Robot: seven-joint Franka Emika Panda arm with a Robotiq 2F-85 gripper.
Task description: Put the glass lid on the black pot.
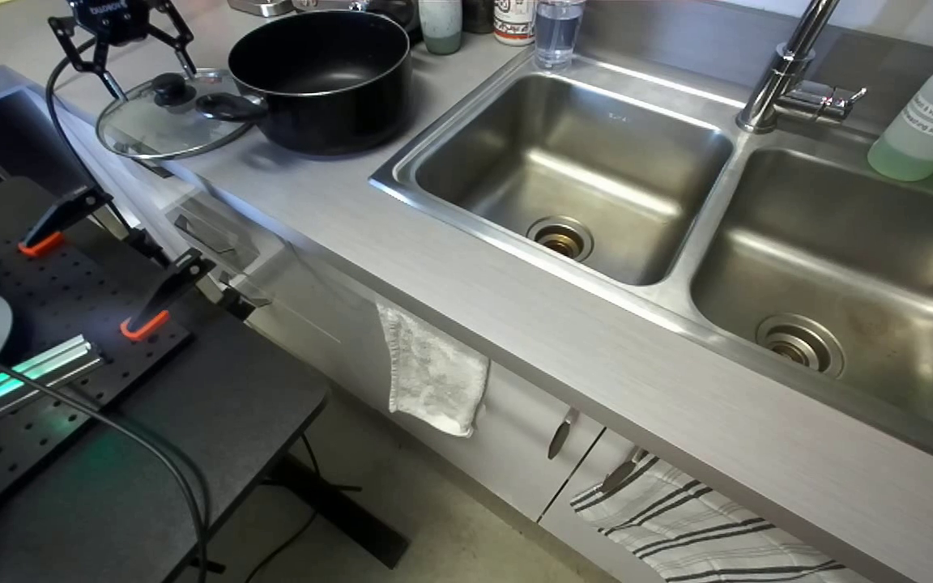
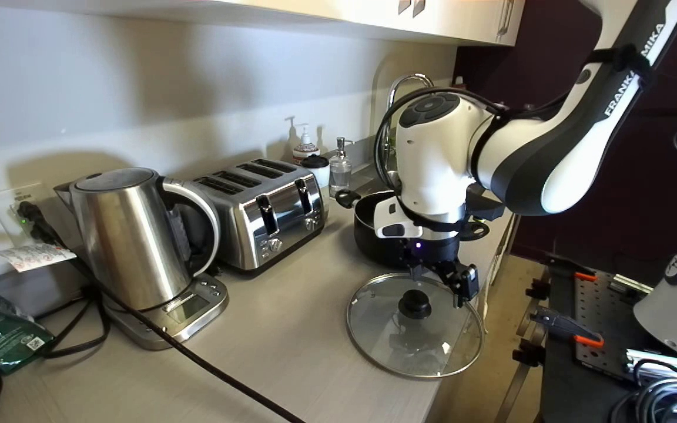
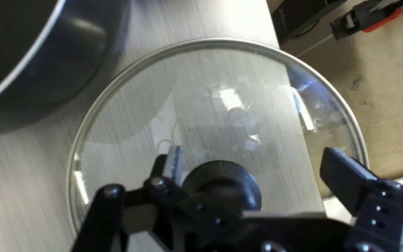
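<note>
The task looks to be near its start. The glass lid (image 3: 208,115) lies below the jaws, its dark knob (image 3: 222,175) upward, and the black pot (image 1: 337,121) stands uncovered just past the lid, between the jaws and the sink (image 1: 483,162). The jaws are spread wide and have hold of nothing; in the wrist view the knob shows in the gap between them, nearer one side than the other (whether that nearer side touches it, I cannot tell). What is left, as I judge it, is nearly everything: settle around the knob, grip it, raise the lid, carry it across to the pot, lower it level and let go.

As for materials, the lid below the jaws is a round of clear glass bound in a thin metal rim, with bright reflections and the grain of the bench (image 1: 313,194) showing through; part of it overhangs the bench edge. The knob is squat, round and glossy. The pot beyond is a broad cylinder, smooth and black inside and out, with a pale metallic line round its lip and stubby dark handles (image 1: 227,107). The bench beneath the jaws is pale grey, finely streaked. Farther from the jaws, toward the wall, stand a rounded kettle (image 2: 133,247) of brushed-looking metal and a boxy, shiny toaster (image 2: 285,220).
</note>
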